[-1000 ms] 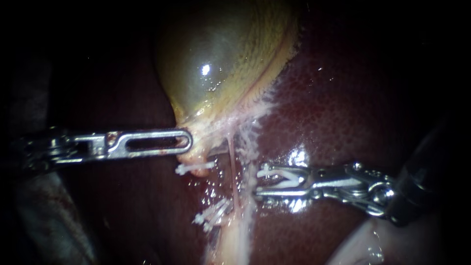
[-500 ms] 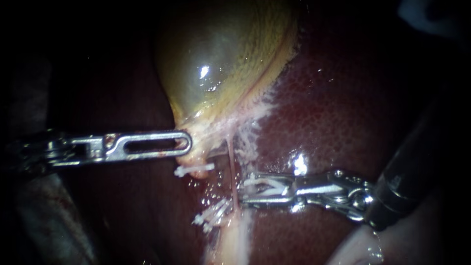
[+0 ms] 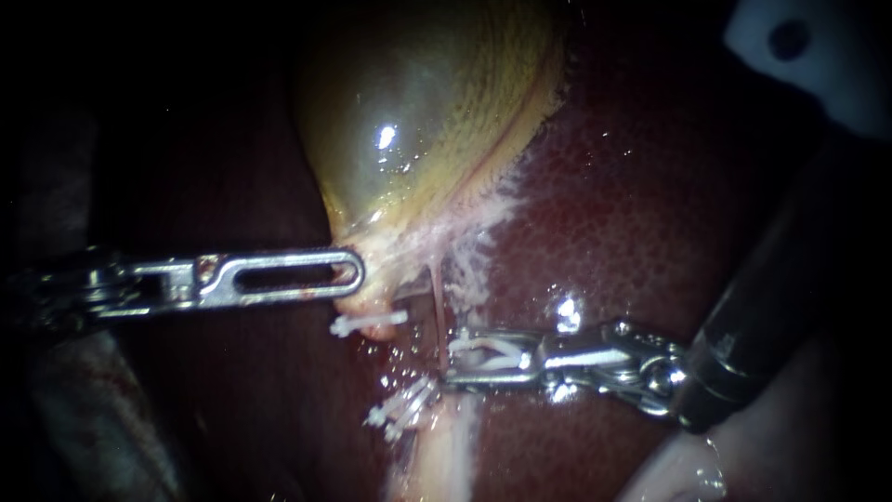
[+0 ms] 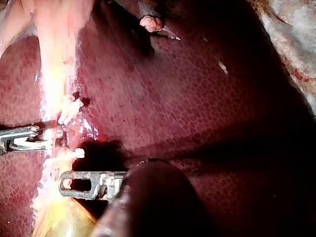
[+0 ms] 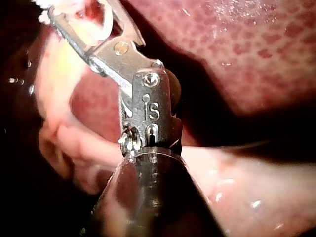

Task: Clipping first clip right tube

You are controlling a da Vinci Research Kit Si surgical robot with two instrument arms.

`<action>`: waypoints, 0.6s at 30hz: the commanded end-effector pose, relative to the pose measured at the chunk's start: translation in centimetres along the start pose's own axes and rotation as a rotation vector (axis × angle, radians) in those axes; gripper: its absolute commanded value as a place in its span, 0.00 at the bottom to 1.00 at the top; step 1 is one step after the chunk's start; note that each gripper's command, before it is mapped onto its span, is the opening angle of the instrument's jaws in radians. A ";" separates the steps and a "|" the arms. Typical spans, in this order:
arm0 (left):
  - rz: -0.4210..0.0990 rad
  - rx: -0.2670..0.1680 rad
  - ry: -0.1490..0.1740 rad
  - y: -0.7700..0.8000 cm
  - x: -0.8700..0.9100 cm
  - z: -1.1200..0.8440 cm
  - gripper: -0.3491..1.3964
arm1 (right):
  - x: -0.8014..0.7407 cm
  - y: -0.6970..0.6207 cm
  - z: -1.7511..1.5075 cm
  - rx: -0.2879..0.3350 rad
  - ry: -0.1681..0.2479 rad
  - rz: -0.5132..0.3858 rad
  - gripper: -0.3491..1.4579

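Much glistening liver [image 3: 632, 214], left instrument [image 3: 356, 272] seemingly clamping gallbladder [image 3: 418, 112], right instrument [image 3: 452, 358], jaws cradling clip [image 3: 492, 351] at tube [image 3: 435, 302]

Right instrument [image 3: 452, 361] with white clip [image 3: 492, 351] at the thin tube [image 3: 435, 290] below the gallbladder [image 3: 418, 121].

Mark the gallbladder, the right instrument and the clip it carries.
gallbladder [image 3: 418, 102]: endoscope view, on its glossy domed wall.
right instrument [image 3: 452, 359]: endoscope view, midway between its tips.
loaded clip [image 3: 492, 348]: endoscope view, on its white upper arm.
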 end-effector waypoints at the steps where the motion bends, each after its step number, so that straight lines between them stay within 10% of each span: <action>1: 0.000 0.000 0.000 0.00 0.00 0.00 0.00 | -0.01 0.01 0.02 -0.001 0.001 -0.001 0.45; 18: 0.001 -0.002 -0.002 0.02 -0.01 0.01 0.00 | -0.08 0.11 0.07 0.001 0.001 -0.008 0.45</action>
